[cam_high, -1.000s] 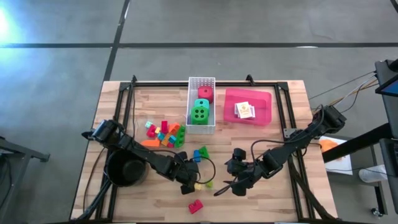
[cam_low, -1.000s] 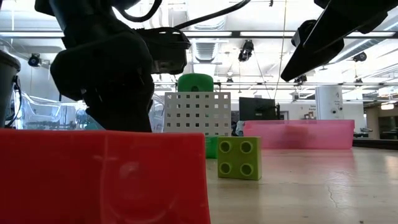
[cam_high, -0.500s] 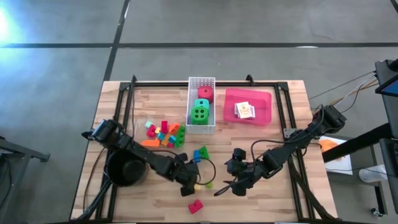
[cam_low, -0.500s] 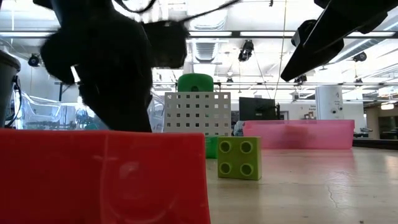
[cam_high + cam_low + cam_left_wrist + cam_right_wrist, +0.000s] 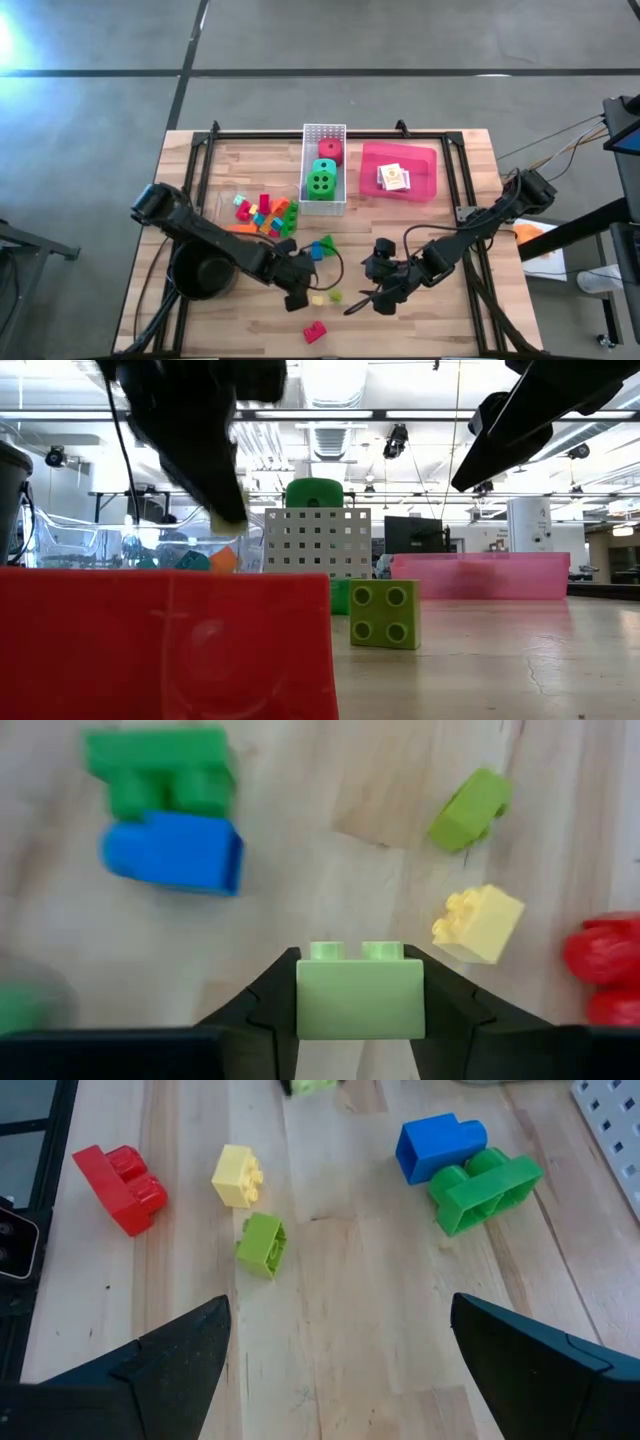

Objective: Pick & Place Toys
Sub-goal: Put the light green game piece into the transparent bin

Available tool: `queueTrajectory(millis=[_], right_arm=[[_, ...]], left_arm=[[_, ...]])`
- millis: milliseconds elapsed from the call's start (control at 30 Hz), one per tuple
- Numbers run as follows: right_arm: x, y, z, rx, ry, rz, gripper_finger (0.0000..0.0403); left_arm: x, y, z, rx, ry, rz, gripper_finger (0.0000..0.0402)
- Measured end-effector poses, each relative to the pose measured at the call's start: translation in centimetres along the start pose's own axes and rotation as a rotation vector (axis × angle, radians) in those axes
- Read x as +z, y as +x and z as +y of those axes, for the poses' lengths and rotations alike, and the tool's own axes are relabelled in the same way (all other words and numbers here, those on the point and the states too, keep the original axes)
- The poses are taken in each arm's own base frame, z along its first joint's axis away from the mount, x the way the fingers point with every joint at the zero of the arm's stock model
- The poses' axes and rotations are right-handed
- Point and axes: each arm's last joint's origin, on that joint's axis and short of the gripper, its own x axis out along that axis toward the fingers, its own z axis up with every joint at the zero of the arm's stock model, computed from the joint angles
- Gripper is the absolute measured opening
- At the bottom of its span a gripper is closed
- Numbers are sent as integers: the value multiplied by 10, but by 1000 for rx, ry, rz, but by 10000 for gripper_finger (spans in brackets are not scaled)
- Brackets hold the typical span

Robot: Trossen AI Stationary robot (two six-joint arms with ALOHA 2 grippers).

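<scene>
High view sets the left gripper [image 5: 297,291] mid-table near a yellow brick [image 5: 318,299] with no lettering legible, left wrist view shows its fingers [image 5: 262,1010] clamped on a pale green brick [image 5: 360,990], and right wrist view shows the right gripper [image 5: 335,1350] spread wide, holding nothing.

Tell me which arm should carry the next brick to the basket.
Left. Its gripper is shut on a pale green brick, lifted off the table. The right gripper hangs open and empty near the yellow brick, farther from the basket.
</scene>
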Motion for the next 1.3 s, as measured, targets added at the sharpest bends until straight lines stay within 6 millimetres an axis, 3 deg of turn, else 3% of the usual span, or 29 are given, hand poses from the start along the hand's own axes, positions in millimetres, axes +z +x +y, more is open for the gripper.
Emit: queueTrajectory(millis=[300,567,767,967,1300], right_arm=[[-1,0,0,-1,0,0,371],[-2,1,-1,-3,-1,3,371],[-2,1,-1,-4,1,3,371],[-2,1,-1,-4,-1,3,371],[-3,1,-2,-7,-4,6,371]], left_arm=[[5,-77,27,155,-38,-161,132],[7,-124,79,280,-259,-186,132],[12,-119,124,345,-377,-20,132],[1,-97,163,365,-453,141,132],[-34,-59,183,322,-518,271,132]])
